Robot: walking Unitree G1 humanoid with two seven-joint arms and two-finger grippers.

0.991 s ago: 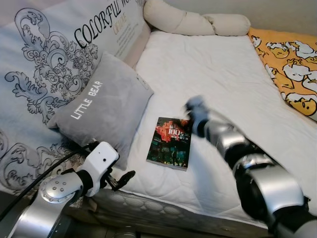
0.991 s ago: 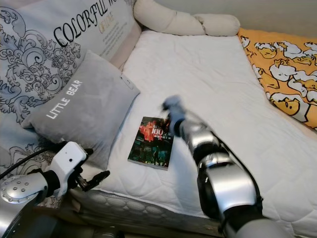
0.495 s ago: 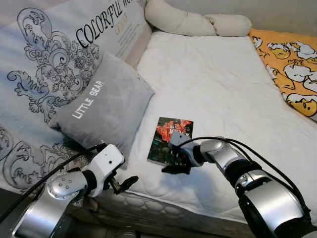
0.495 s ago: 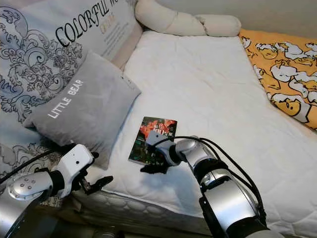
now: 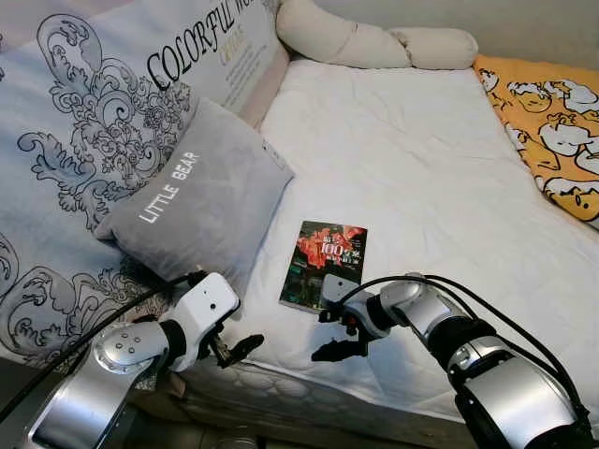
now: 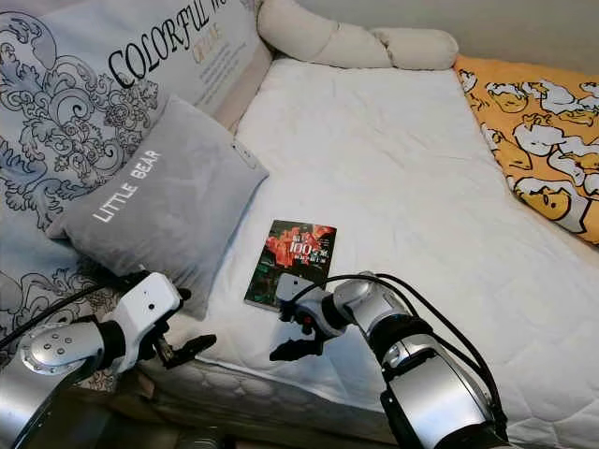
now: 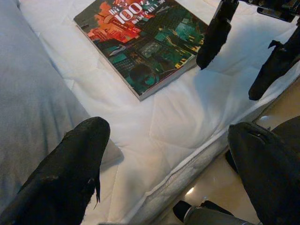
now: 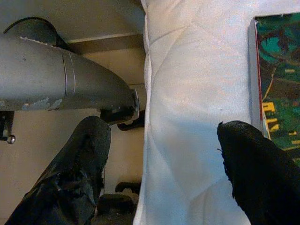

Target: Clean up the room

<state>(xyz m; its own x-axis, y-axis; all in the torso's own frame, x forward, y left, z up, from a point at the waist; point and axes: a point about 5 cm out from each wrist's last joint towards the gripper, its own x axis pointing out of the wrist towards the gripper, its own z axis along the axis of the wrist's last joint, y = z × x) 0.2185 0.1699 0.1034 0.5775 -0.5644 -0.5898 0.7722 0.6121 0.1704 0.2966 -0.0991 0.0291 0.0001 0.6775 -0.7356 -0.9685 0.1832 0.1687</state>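
A paperback book (image 5: 323, 265) with a dark red and green cover lies flat on the white mattress (image 5: 421, 159), near its front edge. My right gripper (image 5: 329, 335) is open just in front of the book's near edge, low over the mattress, one finger close to the book's corner. In the right wrist view the book (image 8: 281, 93) sits beside one fingertip (image 8: 243, 145). My left gripper (image 5: 239, 348) is open at the mattress's front edge, left of the book and apart from it. From the left wrist view the book (image 7: 140, 42) lies ahead of the open fingers.
A grey "LITTLE BEAR" pillow (image 5: 192, 210) leans left of the book against a large patterned cushion (image 5: 103, 122). At the bed's far end lies a cream bolster (image 5: 374, 42). An orange duck-print blanket (image 5: 552, 122) covers the right side. Floor (image 8: 56, 154) shows below the mattress edge.
My right arm swung down from above the book to its near edge and drew back toward the mattress front. The left gripper edged slightly right.
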